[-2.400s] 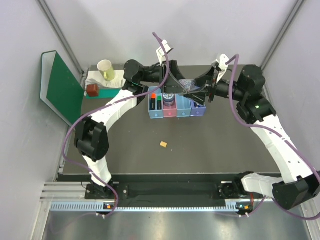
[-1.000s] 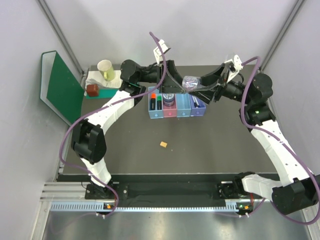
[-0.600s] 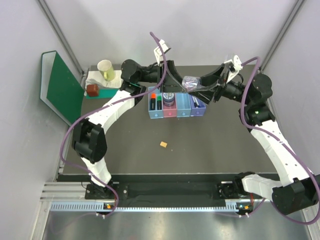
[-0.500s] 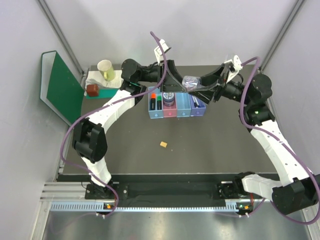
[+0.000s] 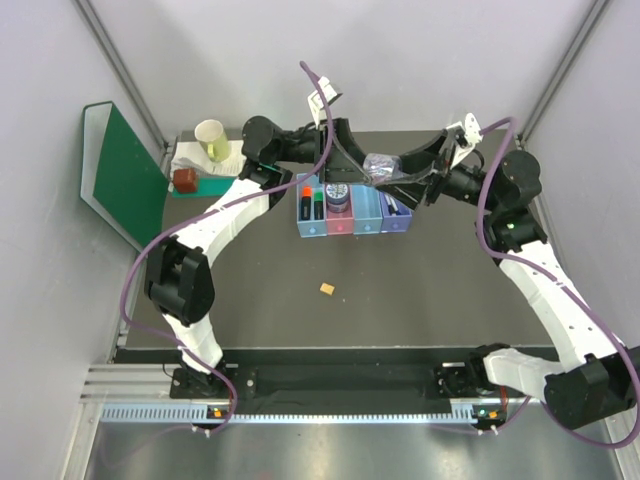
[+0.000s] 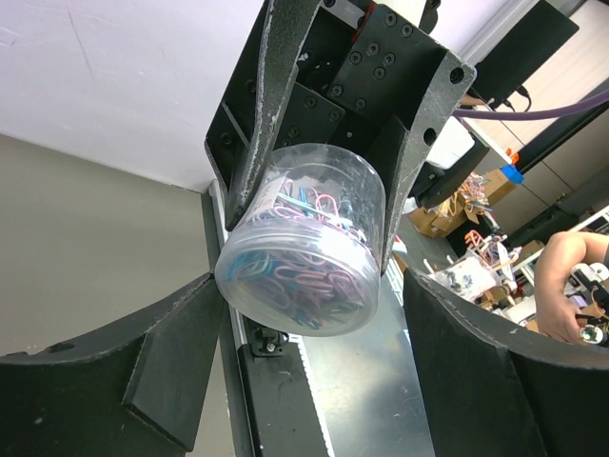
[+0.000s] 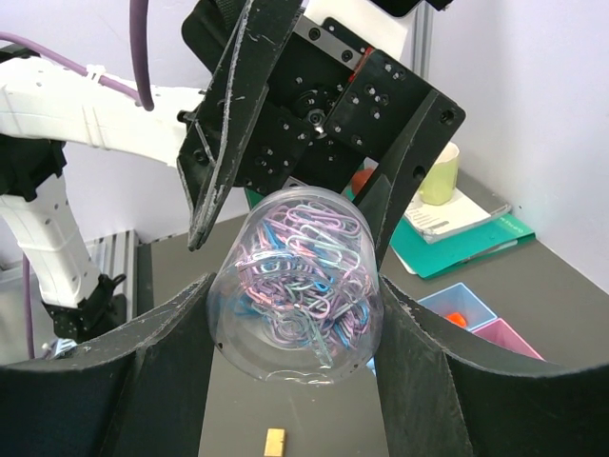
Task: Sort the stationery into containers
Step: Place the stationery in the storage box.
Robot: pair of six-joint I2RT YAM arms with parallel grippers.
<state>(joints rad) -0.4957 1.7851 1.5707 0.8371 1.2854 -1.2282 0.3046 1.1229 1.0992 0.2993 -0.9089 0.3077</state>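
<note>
1. Currently, the left gripper (image 6: 306, 286) has its fingers spread wide, flanking the clear tub of paper clips (image 6: 303, 243), which is raised in the air near the bin row's (image 5: 368, 216) far side.
2. The right gripper (image 7: 295, 286) is clamped on that tub's sides.

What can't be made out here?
Left wrist: whether left end effector grips the clear round plastic tub of paper clips; tub's curve hides contact.
Top external: far ends of blue rectangular plastic bin and purple bin, under right end effector.
Top external: small tan block, too small to identify.
</note>
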